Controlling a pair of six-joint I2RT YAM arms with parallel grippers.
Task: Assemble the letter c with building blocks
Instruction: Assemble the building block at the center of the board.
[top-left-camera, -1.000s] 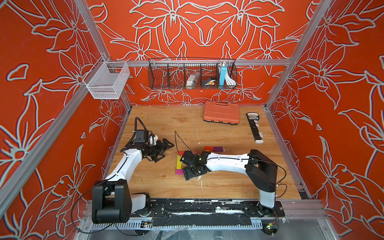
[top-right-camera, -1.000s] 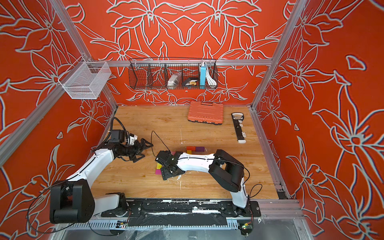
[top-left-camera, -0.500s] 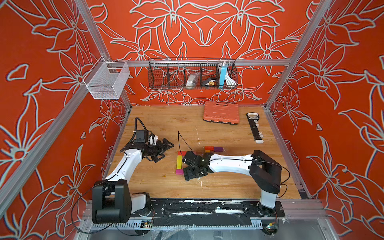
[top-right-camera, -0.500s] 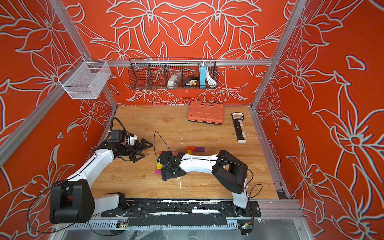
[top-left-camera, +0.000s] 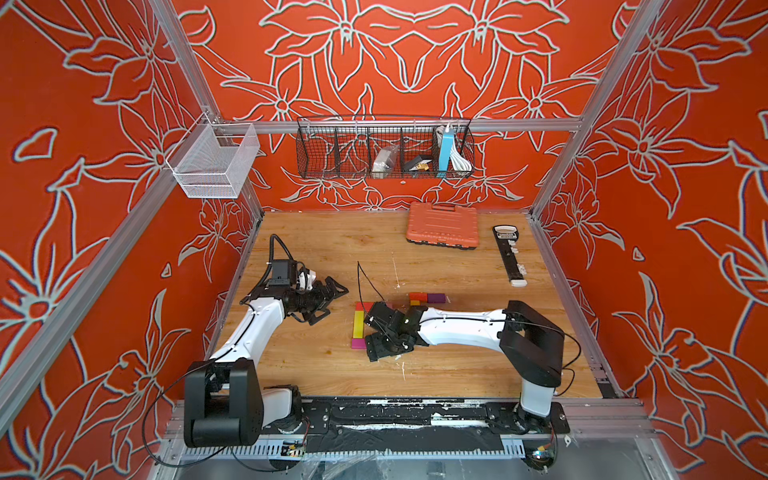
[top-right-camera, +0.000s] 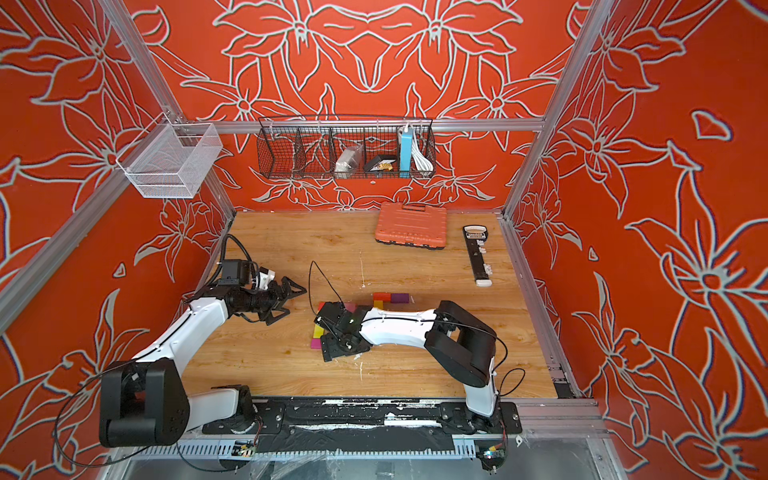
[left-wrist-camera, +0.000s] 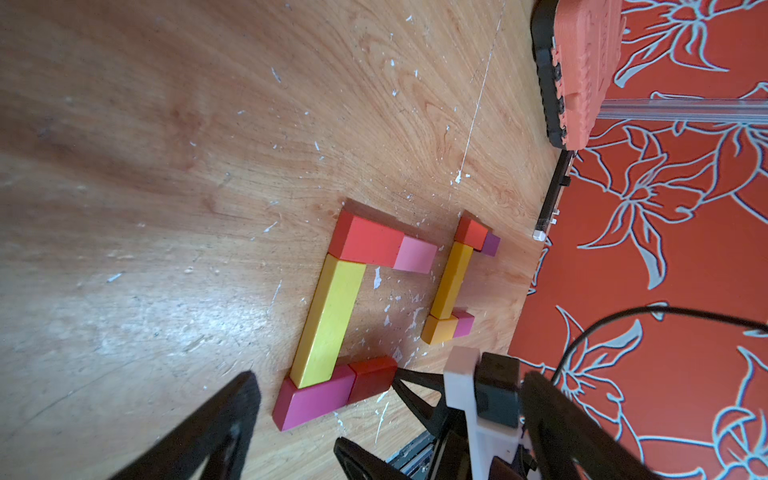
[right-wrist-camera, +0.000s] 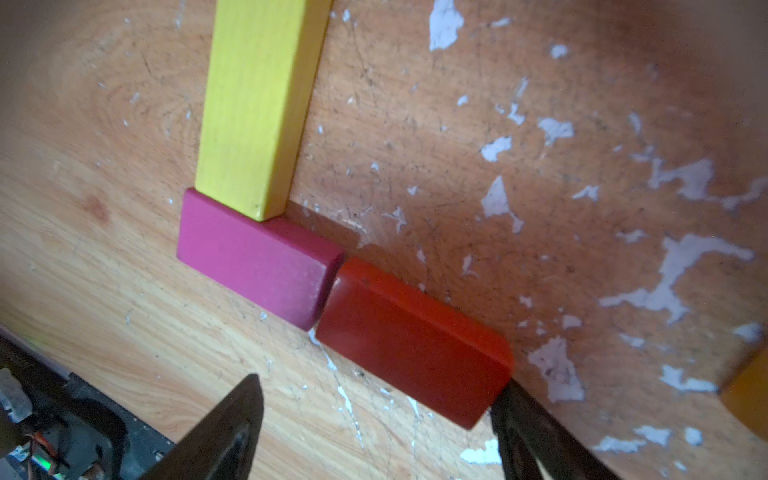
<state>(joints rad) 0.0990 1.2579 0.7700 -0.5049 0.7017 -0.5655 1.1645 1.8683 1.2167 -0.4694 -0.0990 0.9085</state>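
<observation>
The red block (right-wrist-camera: 411, 345) lies on the desk (right-wrist-camera: 124, 332) against the magenta block (right-wrist-camera: 253, 266), closing the C's lower arm, so the right tool (right-wrist-camera: 376, 388), open astride it, probably needs to lift clear without nudging it.

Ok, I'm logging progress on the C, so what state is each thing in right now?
left gripper, open, away from the blocks.
right gripper, open, jaws astride the dark red block.
yellow bar, flat, the C's spine.
magenta block, flat, against the yellow bar's end.
dark red block, flat, touching the magenta block.
red block, flat, at the bar's other end.
pink block, flat, touching the red block.
tool case, closed.
</observation>
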